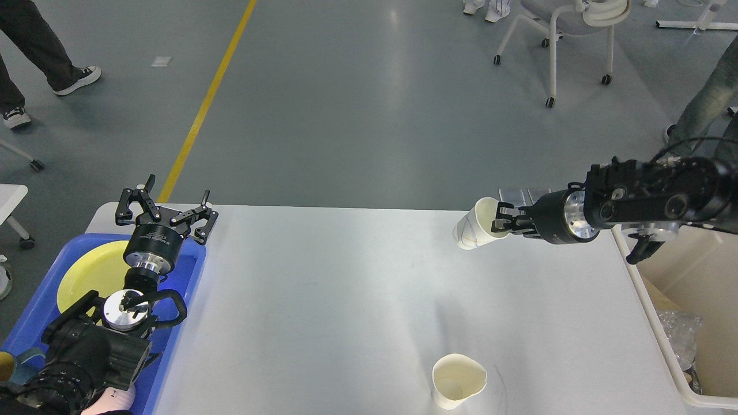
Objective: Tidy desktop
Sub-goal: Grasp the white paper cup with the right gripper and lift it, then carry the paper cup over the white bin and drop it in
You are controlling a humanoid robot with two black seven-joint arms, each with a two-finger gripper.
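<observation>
The white desktop fills the lower middle of the head view. My right gripper is shut on the rim of a white paper cup and holds it tilted in the air above the desktop's far right part. A second white paper cup, dented at the rim, stands upright near the front edge. My left gripper is open and empty, held above the far end of a blue tray at the left.
A yellow plate lies in the blue tray. An off-white bin stands at the desktop's right edge with clear plastic in it. A wheeled chair and people's legs are on the floor beyond.
</observation>
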